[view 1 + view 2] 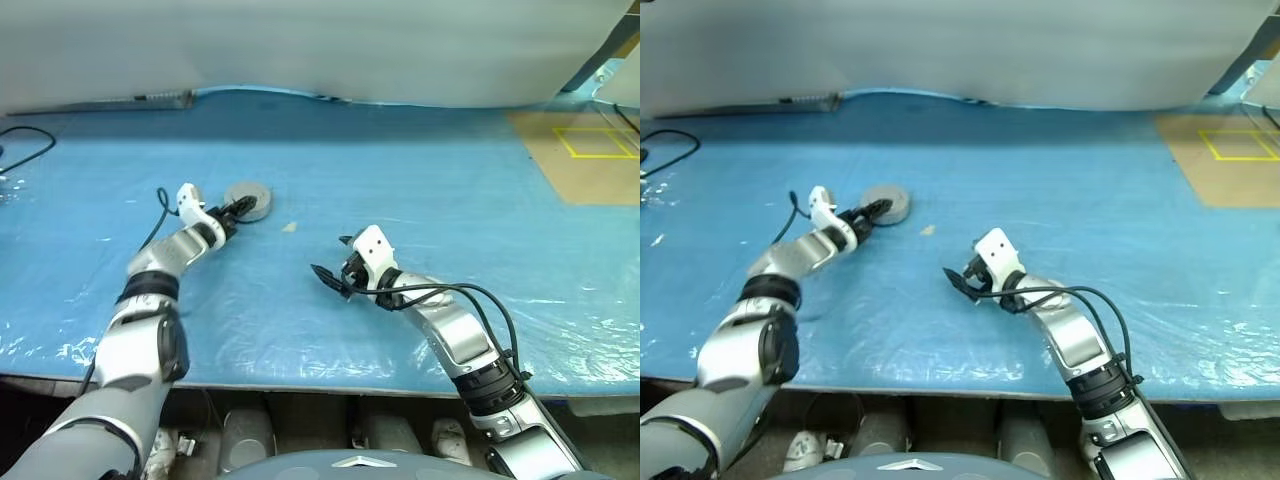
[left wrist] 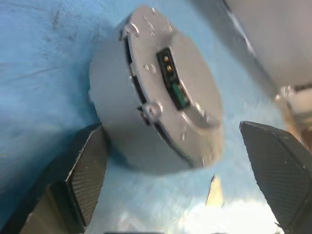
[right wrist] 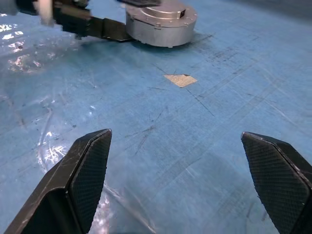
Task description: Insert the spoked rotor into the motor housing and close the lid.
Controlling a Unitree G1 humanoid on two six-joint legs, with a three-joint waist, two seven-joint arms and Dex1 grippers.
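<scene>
Blue sheeted table [image 1: 420, 180]; closed motor [image 1: 248, 200] upper left. Your left gripper [image 1: 237, 209] is wide around it, right gripper [image 1: 333, 279] wide, empty. Withdraw straight without nudging the lid [image 2: 178, 80].

The left hand [image 1: 240, 208] reaches forward with its fingers [image 2: 87, 170] spread wide apart. The right hand [image 1: 330, 280] hovers low, angled leftward, fingers [image 3: 90, 168] likewise wide apart.
</scene>
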